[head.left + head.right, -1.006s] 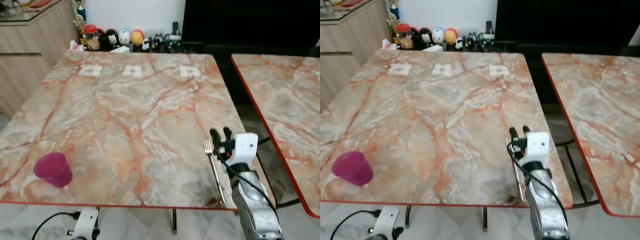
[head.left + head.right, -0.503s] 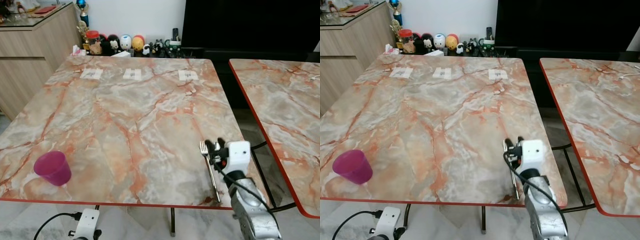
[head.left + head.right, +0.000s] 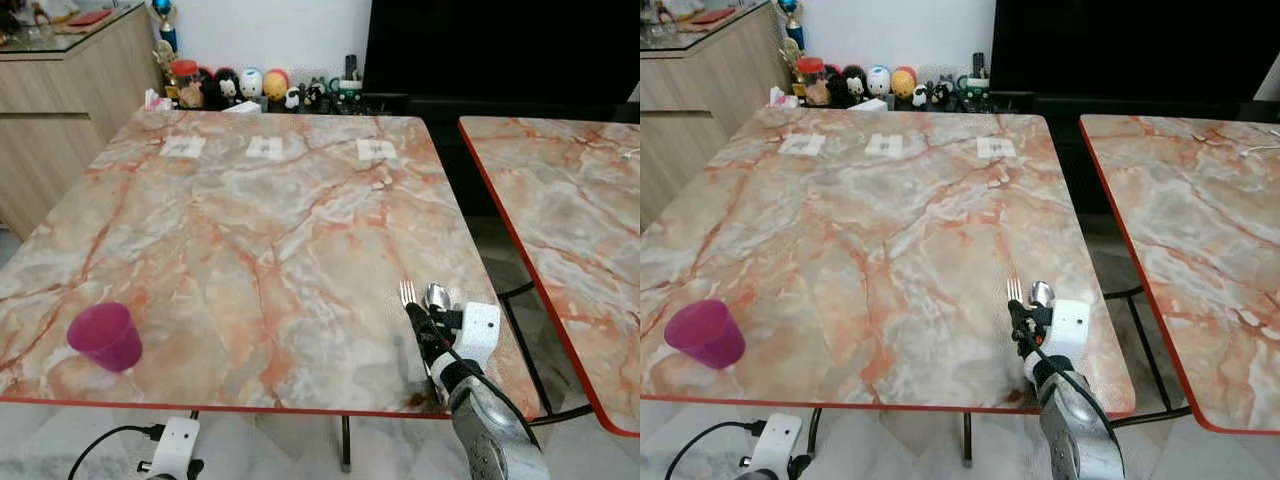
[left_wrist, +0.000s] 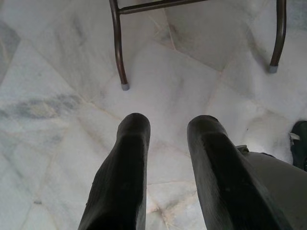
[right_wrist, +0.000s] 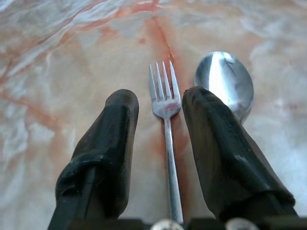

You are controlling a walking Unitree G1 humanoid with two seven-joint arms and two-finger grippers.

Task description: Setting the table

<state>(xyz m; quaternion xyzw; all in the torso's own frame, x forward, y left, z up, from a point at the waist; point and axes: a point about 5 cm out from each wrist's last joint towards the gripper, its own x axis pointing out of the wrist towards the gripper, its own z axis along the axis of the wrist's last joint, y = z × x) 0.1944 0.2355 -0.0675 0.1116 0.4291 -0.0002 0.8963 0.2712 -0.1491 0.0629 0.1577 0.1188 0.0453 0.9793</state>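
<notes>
Near the right front edge of the marble table (image 3: 250, 230), a fork (image 5: 164, 103) and spoon (image 5: 225, 81) lie side by side, spoon on the right. Right gripper (image 5: 160, 103) sits low over them, fingers apart astride the fork. Left gripper (image 4: 168, 127) hangs over the floor, fingers apart. A pink cup (image 3: 106, 337) stands near left.

Silver right arm (image 3: 490, 440), white wrist block, black cable, black claw (image 5: 160, 103).

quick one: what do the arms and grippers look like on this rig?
Right arm: silver metal, white boxy wrist housing, a black cable looped along it. Right gripper: two long black fingers with rounded, matte tips. Left gripper: the same black rounded fingers; by the head view, a white housing with a black cable.
</notes>
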